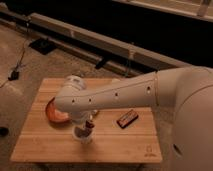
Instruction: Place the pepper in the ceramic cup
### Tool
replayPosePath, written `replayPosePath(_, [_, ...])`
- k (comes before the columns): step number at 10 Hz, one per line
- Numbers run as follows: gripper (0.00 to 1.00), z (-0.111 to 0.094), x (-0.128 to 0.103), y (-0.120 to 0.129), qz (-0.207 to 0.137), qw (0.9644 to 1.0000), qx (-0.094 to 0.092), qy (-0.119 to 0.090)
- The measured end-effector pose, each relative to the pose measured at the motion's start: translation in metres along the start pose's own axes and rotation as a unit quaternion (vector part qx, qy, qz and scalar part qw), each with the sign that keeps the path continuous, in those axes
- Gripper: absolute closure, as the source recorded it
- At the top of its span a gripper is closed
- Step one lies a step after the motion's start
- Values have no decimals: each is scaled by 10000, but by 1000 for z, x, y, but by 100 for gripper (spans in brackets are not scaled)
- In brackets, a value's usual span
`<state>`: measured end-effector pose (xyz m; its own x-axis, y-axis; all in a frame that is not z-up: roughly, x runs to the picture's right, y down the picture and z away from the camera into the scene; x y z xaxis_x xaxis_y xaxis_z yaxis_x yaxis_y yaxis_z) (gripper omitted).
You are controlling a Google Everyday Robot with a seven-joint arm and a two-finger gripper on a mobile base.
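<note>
The small white ceramic cup point(83, 137) stands on the wooden table point(40, 145), near its front and left of the middle. My gripper point(88, 127) hangs straight over the cup, at the end of the big white arm that reaches in from the right. A short dark red pepper point(91, 124) shows in the gripper just above the cup's rim, and the gripper is part open. The arm's bulk hides the upper part of the gripper.
A wide red-orange bowl point(54, 113) sits just left of the cup, partly under the arm. A dark brown block point(127, 118) lies to the right of the cup. Cables and a dark rail run along the floor behind the table.
</note>
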<state>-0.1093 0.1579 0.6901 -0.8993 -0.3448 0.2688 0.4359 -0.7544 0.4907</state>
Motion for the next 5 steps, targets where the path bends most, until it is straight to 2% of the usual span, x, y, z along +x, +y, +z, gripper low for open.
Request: replayPosePath(5, [40,-1,1,-1,-35,10000,-10,-20])
